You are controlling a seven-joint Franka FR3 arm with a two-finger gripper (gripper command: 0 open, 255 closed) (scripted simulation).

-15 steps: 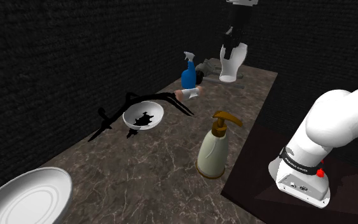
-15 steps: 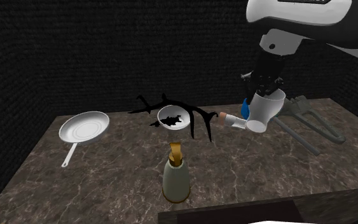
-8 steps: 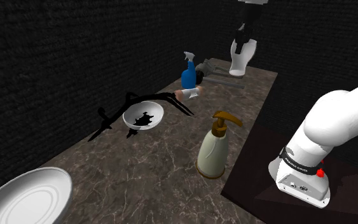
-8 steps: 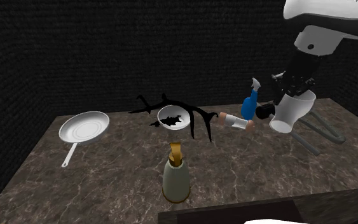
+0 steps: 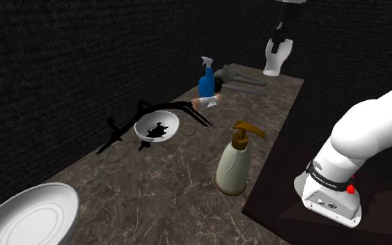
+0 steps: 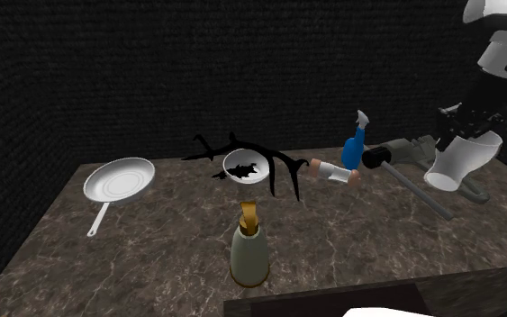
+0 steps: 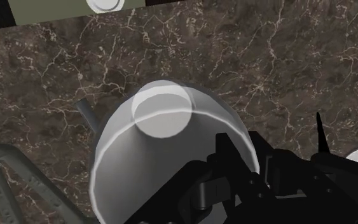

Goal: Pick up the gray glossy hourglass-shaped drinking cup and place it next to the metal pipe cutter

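Gripper (image 6: 465,124) clamped with its 2 fingers on the rim of the pale grey cup (image 6: 458,164). The cup hangs tilted over the marble counter (image 6: 152,261) at the second exterior view's right end, close by the pipe cutter (image 6: 420,187).

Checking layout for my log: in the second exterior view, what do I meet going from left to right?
frying pan → pump soap bottle → blue spray bottle → whitish hourglass cup

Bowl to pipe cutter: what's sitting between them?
Between bowl and pipe cutter, second exterior view: black antler prongs, a small white tube lying flat, a blue spray bottle.
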